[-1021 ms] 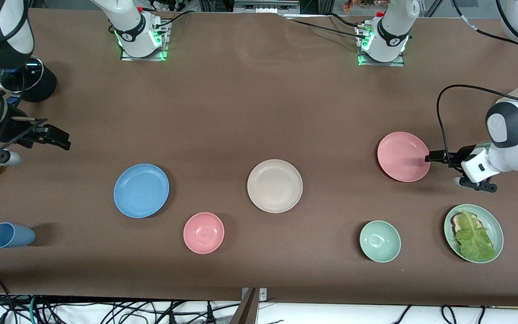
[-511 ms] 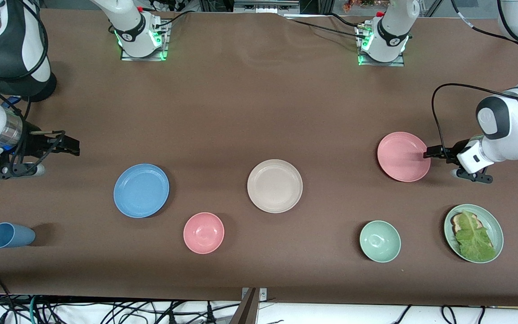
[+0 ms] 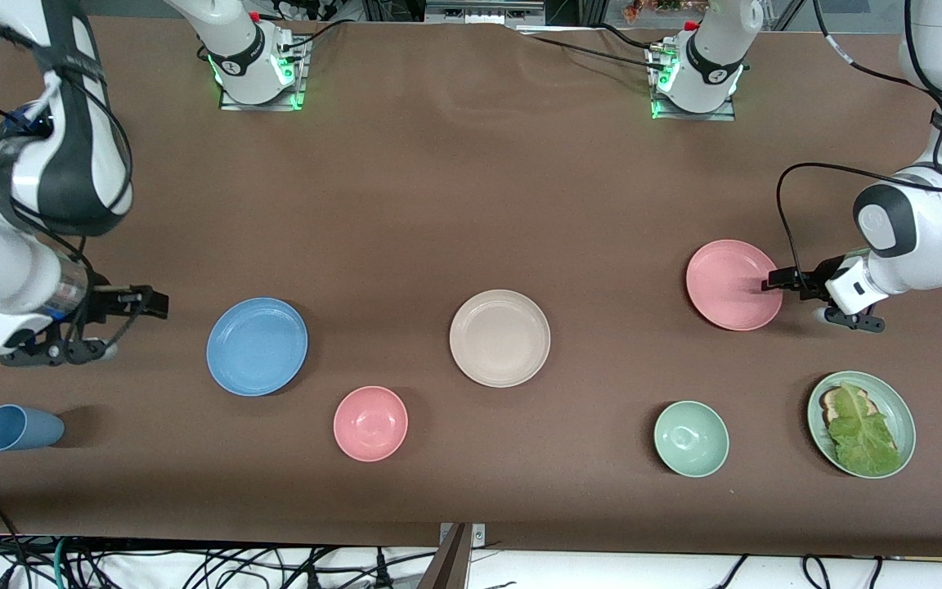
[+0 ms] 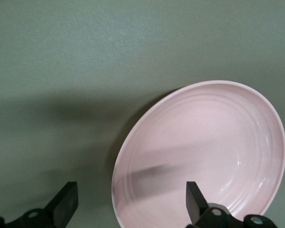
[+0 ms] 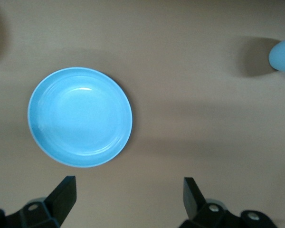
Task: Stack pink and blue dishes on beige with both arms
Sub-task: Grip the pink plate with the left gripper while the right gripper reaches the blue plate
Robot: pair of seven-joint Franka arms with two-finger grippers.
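Left gripper (image 3: 772, 282) was at the rim of the pink plate (image 3: 733, 285), on the side toward the left arm's end of the table; its fingers (image 4: 195, 199) were spread wide and held nothing, one over the plate's inside and the other over bare table (image 3: 471, 204), so the rim lay between them. Right gripper (image 3: 156, 303) was well above the table just beside the blue plate (image 3: 257, 346), toward the right arm's end; jaws also wide, empty, with the plate ahead of them and not yet between them. Beige plate (image 3: 500, 338) sat in the middle of the table between the two, bare. Nearer the front camera: pink bowl (image 3: 370, 423), green bowl (image 3: 691, 438), blue cup (image 3: 17, 427), green plate with lettuce (image 3: 861, 424). Judgement: both arms were in the approach-to-grasp step. To do it well, the left should drop until one finger slides under the low rim before closing; the right needs to advance to the rim first. A shallow pinch may tip or slip, so lift level.
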